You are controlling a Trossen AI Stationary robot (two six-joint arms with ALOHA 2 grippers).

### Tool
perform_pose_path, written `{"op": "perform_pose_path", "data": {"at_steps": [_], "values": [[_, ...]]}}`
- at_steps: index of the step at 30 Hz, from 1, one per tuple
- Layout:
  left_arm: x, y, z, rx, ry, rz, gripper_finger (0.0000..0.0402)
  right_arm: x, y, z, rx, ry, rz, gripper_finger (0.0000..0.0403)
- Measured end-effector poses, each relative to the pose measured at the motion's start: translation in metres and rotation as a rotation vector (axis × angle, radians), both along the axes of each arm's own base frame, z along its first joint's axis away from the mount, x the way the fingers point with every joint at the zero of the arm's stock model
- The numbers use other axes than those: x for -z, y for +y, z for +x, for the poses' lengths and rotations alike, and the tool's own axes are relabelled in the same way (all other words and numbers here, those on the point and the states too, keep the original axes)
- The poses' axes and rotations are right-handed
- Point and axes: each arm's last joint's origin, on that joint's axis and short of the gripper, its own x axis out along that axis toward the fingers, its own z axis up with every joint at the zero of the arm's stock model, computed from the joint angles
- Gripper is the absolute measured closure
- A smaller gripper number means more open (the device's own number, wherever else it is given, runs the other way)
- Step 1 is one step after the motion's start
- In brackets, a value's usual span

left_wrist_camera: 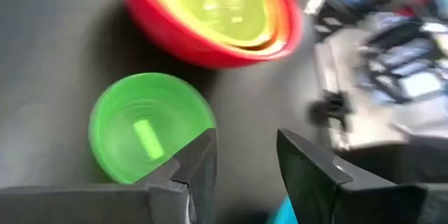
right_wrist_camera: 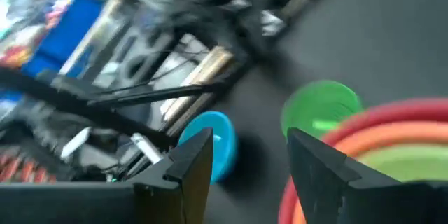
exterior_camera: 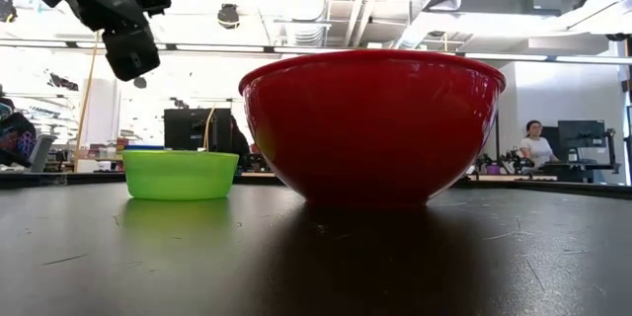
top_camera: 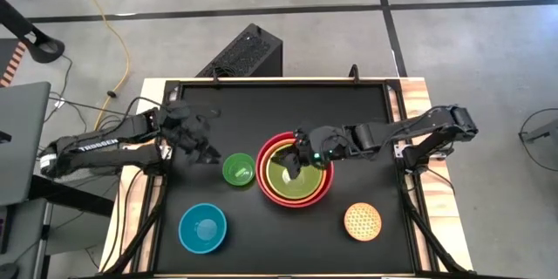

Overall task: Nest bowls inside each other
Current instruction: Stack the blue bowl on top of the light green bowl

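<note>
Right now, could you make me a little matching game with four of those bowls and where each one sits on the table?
Bowls:
1. olive green bowl
2. bright green bowl
3. teal blue bowl
4. dotted yellow bowl

Places:
A. alone near the front right of the table
B. nested inside the orange and red bowls
C. alone near the front left
D. just left of the red stack

Pairs: 1-B, 2-D, 3-C, 4-A
</note>
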Motion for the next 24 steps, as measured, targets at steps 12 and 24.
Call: {"op": "perform_pose_path", "data": {"at_steps": [12, 24], "values": [[-0.002, -0.065, -0.001, 0.144, 0.190, -0.113, 0.0287, 0.030, 0.026, 0.056, -0.406, -0.179, -0.099, 0.0206], [0.026, -0.122, -0.001, 0.252, 0.440, 0.101, 0.0287, 0.035, 0.074, 0.054, -0.442, -0.159, -0.136, 0.0206]]}}
